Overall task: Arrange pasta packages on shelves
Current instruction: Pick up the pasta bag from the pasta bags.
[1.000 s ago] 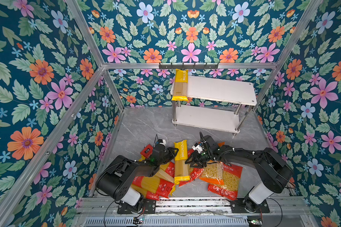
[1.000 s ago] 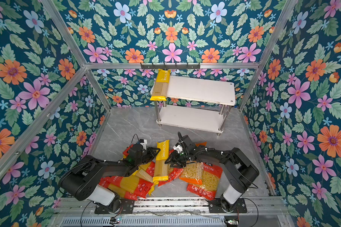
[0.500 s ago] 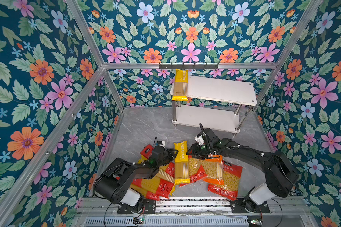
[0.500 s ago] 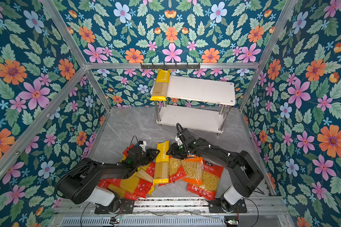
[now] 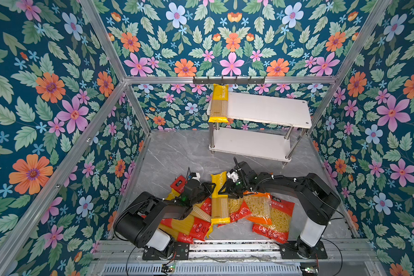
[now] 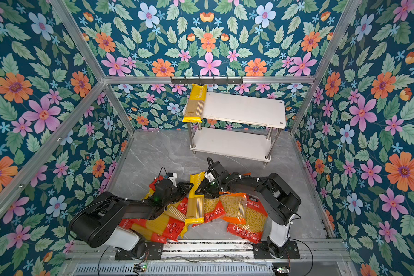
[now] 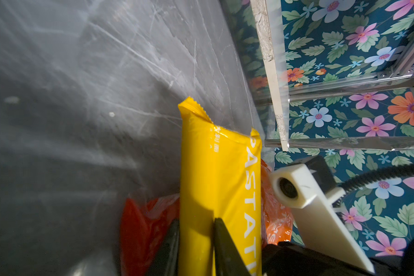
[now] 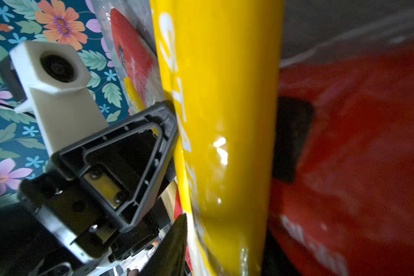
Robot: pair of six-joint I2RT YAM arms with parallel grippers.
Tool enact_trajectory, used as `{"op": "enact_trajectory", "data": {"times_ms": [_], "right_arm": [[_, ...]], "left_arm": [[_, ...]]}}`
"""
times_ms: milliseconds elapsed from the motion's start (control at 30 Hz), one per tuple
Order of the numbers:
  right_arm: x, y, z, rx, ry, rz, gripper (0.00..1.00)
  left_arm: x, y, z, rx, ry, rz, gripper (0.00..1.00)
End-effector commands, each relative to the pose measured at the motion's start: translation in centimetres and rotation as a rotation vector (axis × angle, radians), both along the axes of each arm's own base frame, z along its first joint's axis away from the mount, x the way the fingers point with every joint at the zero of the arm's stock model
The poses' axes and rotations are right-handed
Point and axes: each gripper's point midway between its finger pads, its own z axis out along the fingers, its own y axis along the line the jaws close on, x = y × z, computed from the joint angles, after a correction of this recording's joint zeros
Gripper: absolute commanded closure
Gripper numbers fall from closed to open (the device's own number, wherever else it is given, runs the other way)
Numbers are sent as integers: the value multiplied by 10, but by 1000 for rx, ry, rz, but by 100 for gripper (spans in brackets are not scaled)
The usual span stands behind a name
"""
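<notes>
left gripper [image 7: 195,241] pinched the yellow spaghetti pack [image 5: 220,208] between its jaws; right gripper [image 8: 234,188] straddled it, grip unclear; opposed pulls could tear film.

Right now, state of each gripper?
Left gripper: closed on the yellow spaghetti pack.
Right gripper: fingers straddle the same pack; grip cannot be told.

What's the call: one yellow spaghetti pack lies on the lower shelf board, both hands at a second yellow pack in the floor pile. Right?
Wrong board: the yellow spaghetti pack lies on the upper board, seen in both top views. The rest holds: left hand and right hand are at the second yellow pack in the floor pile.
</notes>
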Motion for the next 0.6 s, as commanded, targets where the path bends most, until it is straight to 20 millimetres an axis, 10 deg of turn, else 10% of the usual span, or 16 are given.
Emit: {"op": "enact_trajectory", "data": {"times_ms": [0,300,567], "right_arm": [[8,16,17,121,-36,-6,68],[10,8,65,234,-190,22,89],[13,-21,164,381,-514,91,95]], "left_arm": [[-10,-4,-6,4,50,-43,74],[14,1,57,46,-88,-65,62],[40,9,161,-19,-358,-165,27]]}}
